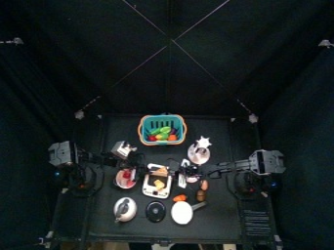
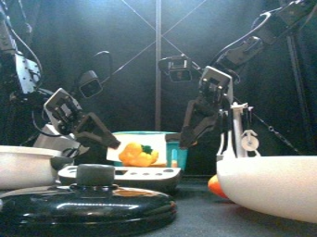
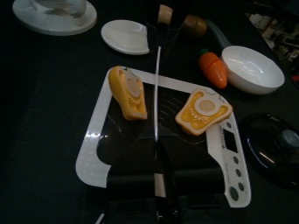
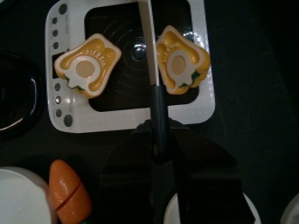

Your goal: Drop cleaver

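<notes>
- Cleaver (image 3: 156, 122) is held in the air over the white toy cooktop, above the gap between the two yellow pieces.
- It is seen edge-on from both wrist views, as one thin pale line. Its long axis runs across the cooktop, level or nearly so, from one gripper towards the other.
- One end shows a short tan stretch, down between the left jaws. I cannot tell handle from blade there.
- Left gripper (image 3: 158, 197): jaws pinched narrow on the cleaver's near end.
- Right gripper (image 4: 158, 144): jaws likewise clamped on the opposite end, where the strip turns dark grey.
- Cooktop: flat, rounded corners, dark centre panel, and a row of round buttons along one border.
- Yellow pieces (image 3: 128, 92) (image 3: 201, 112): glossy plastic halves, cut faces up, with pale centres.
- Near the cooktop are an orange carrot (image 3: 212, 66), a smooth white bowl (image 3: 253, 70), a white plate (image 3: 124, 35) and a black lid (image 3: 274, 140).
- Green basket (image 1: 162, 127) sits at the table's back.
</notes>
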Tool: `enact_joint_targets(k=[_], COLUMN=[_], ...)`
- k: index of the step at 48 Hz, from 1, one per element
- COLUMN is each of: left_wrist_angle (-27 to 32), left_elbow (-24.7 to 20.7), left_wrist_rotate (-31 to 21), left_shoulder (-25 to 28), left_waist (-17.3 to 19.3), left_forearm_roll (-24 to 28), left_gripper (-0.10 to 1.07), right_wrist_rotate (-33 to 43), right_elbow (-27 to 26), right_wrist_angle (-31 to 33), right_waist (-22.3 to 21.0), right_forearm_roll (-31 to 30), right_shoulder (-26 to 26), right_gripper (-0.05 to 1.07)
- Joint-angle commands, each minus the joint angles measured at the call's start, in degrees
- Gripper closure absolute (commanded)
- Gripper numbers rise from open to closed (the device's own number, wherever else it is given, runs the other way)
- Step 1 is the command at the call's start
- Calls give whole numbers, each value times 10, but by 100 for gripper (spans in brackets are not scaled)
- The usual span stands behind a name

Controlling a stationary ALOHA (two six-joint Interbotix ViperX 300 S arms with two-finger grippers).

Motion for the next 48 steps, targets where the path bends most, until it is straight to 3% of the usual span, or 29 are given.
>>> enact_joint_targets(k=[1,16,33,48], left_wrist_angle=[-1,-1,-1,8], left_elbow=[-4,-11,-2,-5], left_wrist_rotate=[-2,-3,-3,3], left_shoulder=[-7,-44,-111,-114], left_waist=[3,-4,-1,0], left_forearm_roll=[-1,0,-3,-70], left_gripper=[66,63,26,21], right_wrist_rotate=[-1,1,1,2], right_elbow=[-9,-9,11,58], right_wrist_angle=[2,4,33,51], right_waist=[4,10,18,24], right_forearm_roll=[-1,1,5,32], right_shoulder=[-13,-38,-79,-134], right_gripper=[67,67,67,67])
